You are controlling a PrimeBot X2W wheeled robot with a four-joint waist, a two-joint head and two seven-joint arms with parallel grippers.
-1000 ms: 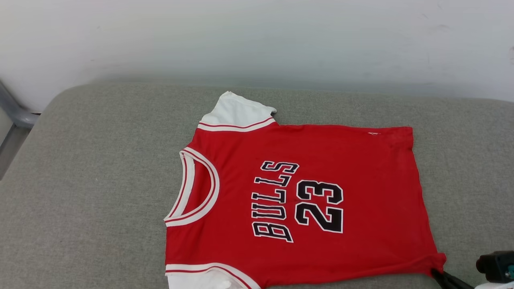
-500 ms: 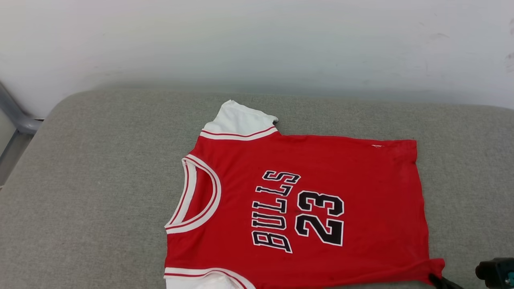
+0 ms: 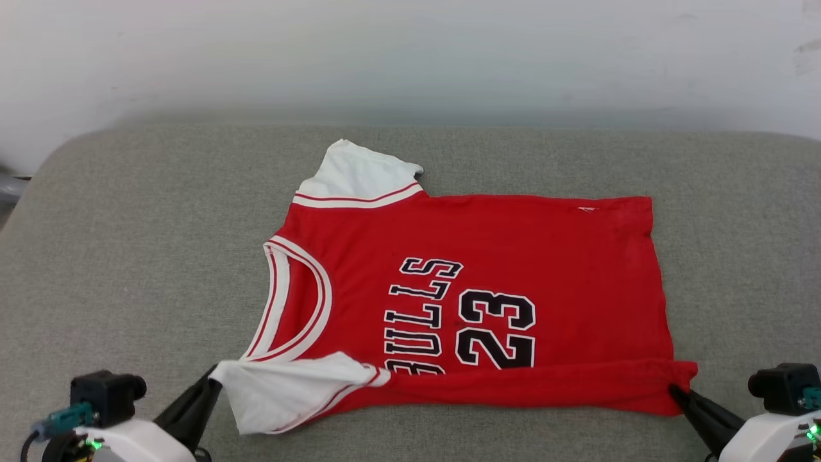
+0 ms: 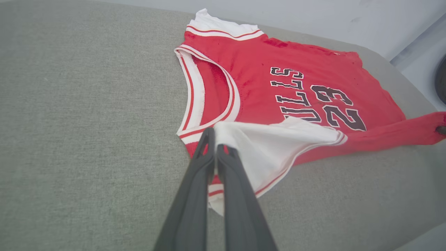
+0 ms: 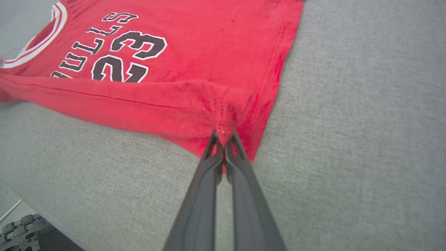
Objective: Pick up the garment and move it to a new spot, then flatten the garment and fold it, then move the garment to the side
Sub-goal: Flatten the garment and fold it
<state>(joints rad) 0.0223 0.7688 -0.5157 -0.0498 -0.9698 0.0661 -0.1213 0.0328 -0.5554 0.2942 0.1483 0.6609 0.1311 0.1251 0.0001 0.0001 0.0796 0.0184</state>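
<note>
The garment [image 3: 513,256] is a red jersey with white sleeves and black lettering, lying face up on the grey cushion [image 3: 128,256], collar to the left. Its near edge is lifted and rolled over toward the far side. My left gripper [image 3: 215,384] is shut on the near white sleeve [image 4: 278,143], and in the left wrist view the left gripper [image 4: 213,134] pinches the cloth by the collar. My right gripper [image 3: 673,390] is shut on the near hem corner, and in the right wrist view the right gripper [image 5: 223,134] holds the red fold [image 5: 139,104].
The grey cushion has free surface left of the collar and right of the hem [image 3: 737,256]. A pale wall [image 3: 410,58] runs behind it. The cushion's near edge drops off at the lower left of the right wrist view [image 5: 31,202].
The near edge of the garment has been lifted and folded over, covering the bottom of the lettering. Both grippers now show, holding it. The head camera has shifted.
</note>
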